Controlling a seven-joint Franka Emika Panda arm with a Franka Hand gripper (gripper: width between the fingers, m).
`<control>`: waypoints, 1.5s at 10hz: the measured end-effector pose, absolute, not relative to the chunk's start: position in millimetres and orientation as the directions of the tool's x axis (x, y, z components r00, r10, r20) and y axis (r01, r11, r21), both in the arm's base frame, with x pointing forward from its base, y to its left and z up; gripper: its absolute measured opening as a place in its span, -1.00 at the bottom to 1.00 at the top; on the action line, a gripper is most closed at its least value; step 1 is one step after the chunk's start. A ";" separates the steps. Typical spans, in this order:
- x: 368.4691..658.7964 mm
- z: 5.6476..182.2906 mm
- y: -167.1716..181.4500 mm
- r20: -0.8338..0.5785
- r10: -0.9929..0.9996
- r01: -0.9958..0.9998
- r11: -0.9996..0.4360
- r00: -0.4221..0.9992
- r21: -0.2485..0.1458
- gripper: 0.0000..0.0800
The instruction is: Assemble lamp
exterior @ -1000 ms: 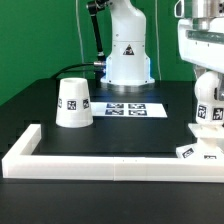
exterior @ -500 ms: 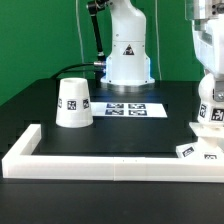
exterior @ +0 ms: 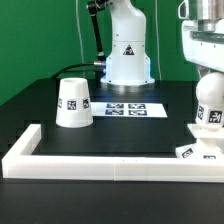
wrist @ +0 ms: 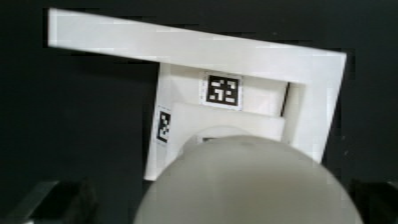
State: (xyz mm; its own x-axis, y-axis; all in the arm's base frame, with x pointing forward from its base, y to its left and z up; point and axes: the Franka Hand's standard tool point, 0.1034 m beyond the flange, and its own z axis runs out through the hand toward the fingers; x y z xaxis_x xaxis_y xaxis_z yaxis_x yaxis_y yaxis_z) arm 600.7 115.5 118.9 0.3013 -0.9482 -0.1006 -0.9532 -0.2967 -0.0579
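Observation:
My gripper (exterior: 208,84) is open around the ball-shaped white bulb (exterior: 209,104) at the exterior view's right and is letting go of it, its tag facing the camera. The flat square base (exterior: 196,148) lies right under it, in the corner of the border. I cannot tell whether the bulb touches the base. In the wrist view the bulb (wrist: 249,180) is a large blur between the dark fingers (wrist: 43,204), with the tagged base (wrist: 222,92) beyond it. The cone-shaped shade (exterior: 74,103) stands wide end down at the exterior view's left, apart from the gripper.
A long white bar-shaped border (exterior: 110,162) runs along the table's front and turns back at both ends; its corner shows in the wrist view (wrist: 178,45). The marker board (exterior: 128,109) lies mid-table. The white robot body (exterior: 127,45) stands behind it.
The gripper opened wider around the bulb and hardly moved. The shade and the base have not moved.

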 end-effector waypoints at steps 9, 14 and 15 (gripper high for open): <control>602.3 119.9 113.7 -0.021 -0.416 -0.415 -0.902 0.909 -0.115 0.75; 602.9 117.7 109.0 0.047 0.013 0.015 -0.998 0.999 -0.053 0.75; 603.9 118.3 108.1 0.056 0.114 0.116 -0.993 0.992 -0.033 0.75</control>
State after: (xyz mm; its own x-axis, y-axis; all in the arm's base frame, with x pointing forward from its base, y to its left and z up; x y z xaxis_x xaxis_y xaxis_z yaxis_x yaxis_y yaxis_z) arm 603.9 108.1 118.3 0.9919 0.1137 0.0562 0.1156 -0.9928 -0.0328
